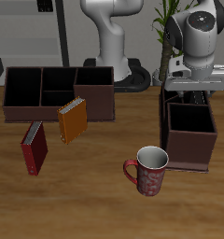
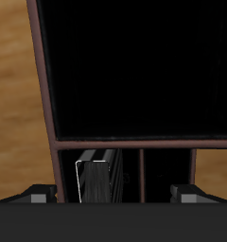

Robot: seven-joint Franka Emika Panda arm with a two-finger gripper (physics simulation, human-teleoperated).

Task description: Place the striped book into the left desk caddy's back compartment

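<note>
The left desk caddy (image 1: 190, 149) is a dark maroon multi-cell box, and my gripper (image 1: 190, 93) hangs right above its rear part. In the wrist view the caddy's rim (image 2: 49, 95) frames one big dark cell. Past the divider (image 2: 134, 145) lies the back compartment (image 2: 163, 175). The striped book (image 2: 94, 181) stands on edge inside that compartment, close to one side wall. My gripper (image 2: 111, 196) is open, with its fingers (image 2: 35, 196) spread far wider than the book and not touching it. The arm hides most of the book in the exterior view.
A wider four-cell maroon caddy (image 1: 58, 91) stands at the back on the other side. In front of it an orange book (image 1: 73, 120) and a red book (image 1: 34, 147) stand on the table. A red patterned mug (image 1: 148, 170) sits near the front edge beside the left desk caddy.
</note>
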